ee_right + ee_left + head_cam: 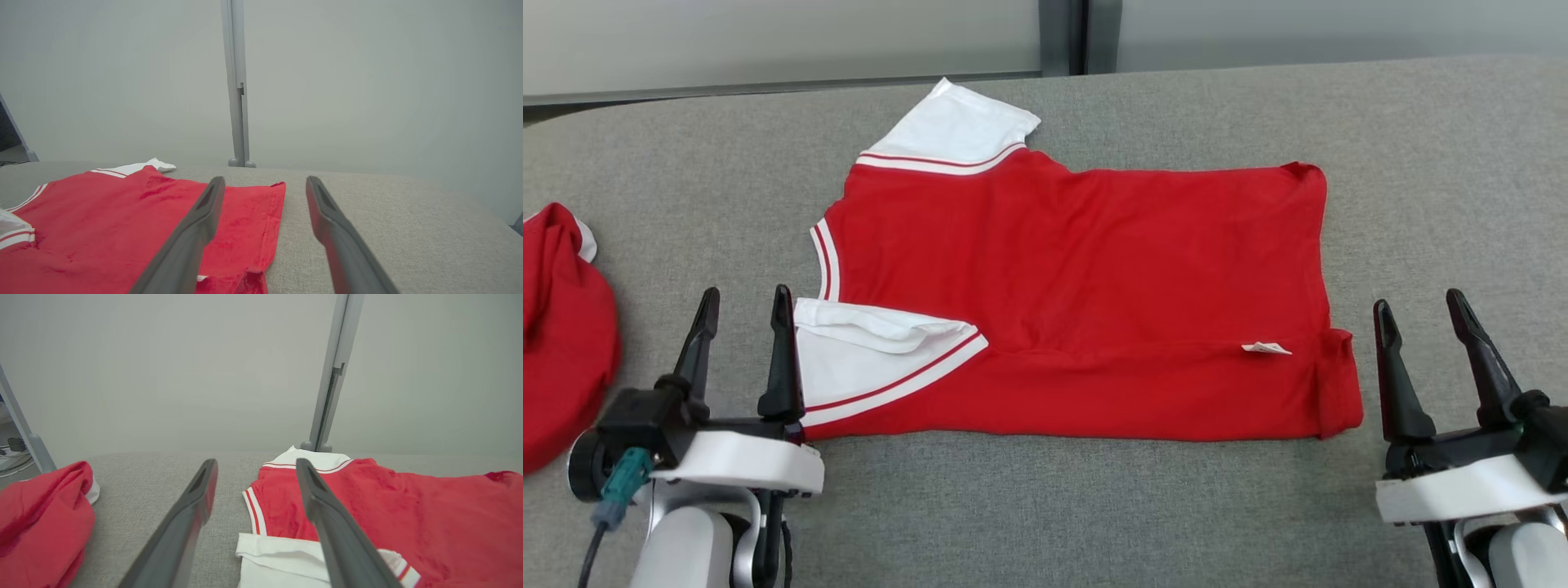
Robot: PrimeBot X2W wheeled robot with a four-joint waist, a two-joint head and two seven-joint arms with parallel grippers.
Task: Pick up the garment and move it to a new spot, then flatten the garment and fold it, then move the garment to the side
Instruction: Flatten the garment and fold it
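Observation:
The garment [1078,294] is a red shirt with white sleeves and red-white trim, lying flat on the grey table, collar to the left and hem to the right. Its near long edge is folded over, and the near sleeve lies folded onto the body. My left gripper [745,304] stands open just left of that sleeve, holding nothing. My right gripper [1421,306] is open too, a little right of the hem corner, and empty. In the left wrist view the garment [392,514] lies to the right of the fingers [196,498]. In the right wrist view the garment [122,212] is on the left.
A second red garment [560,327] lies bunched at the table's left edge, and shows as a red garment [41,514] in the left wrist view. The grey fabric table [1445,180] ends at a pale wall behind, with a grey post [1062,37] at its middle.

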